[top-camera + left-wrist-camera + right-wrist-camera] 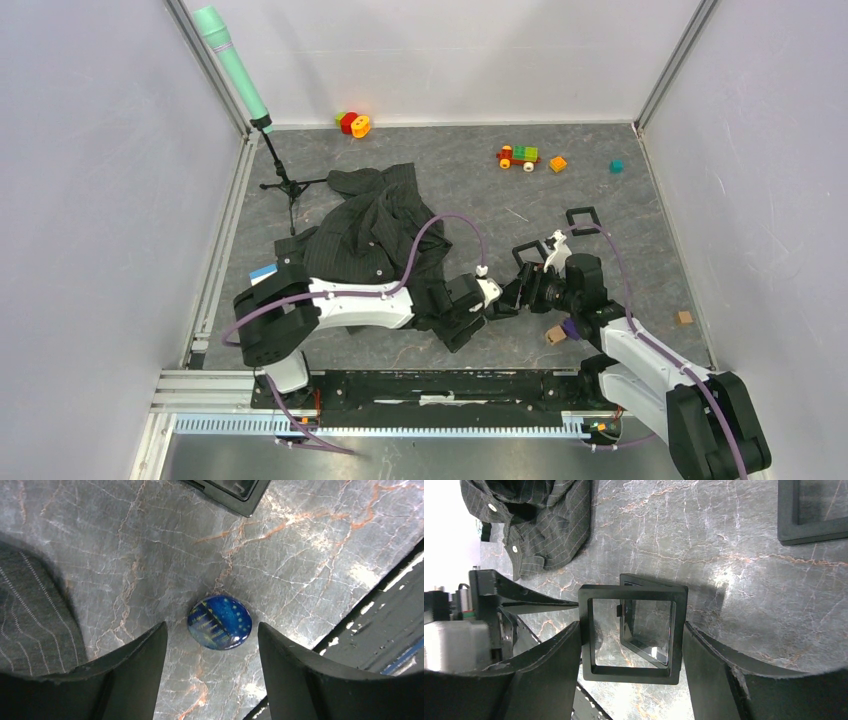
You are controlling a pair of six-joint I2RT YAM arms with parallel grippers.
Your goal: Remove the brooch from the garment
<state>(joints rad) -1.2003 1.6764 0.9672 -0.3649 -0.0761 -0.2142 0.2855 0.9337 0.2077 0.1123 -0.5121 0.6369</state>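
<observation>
The brooch (219, 622), a small round dark-blue disc with pale dots, lies on the marble table a little apart from the pinstriped garment (30, 615). My left gripper (211, 630) stands open low over it, with one fingertip on each side of it and neither touching. In the top view the brooch is hidden under my left gripper (500, 300), just right of the crumpled garment (375, 225). My right gripper (631, 626) faces the left one and is shut on a hinged black square frame (631, 672), which stands open.
A second black frame (583, 218) lies behind the right arm. A teal microphone on a stand (235, 65) is at the back left. A toy train (518, 156), an orange block (557, 163) and a teal cube (616, 166) sit at the back. Two wooden blocks (683, 317) lie near the right arm.
</observation>
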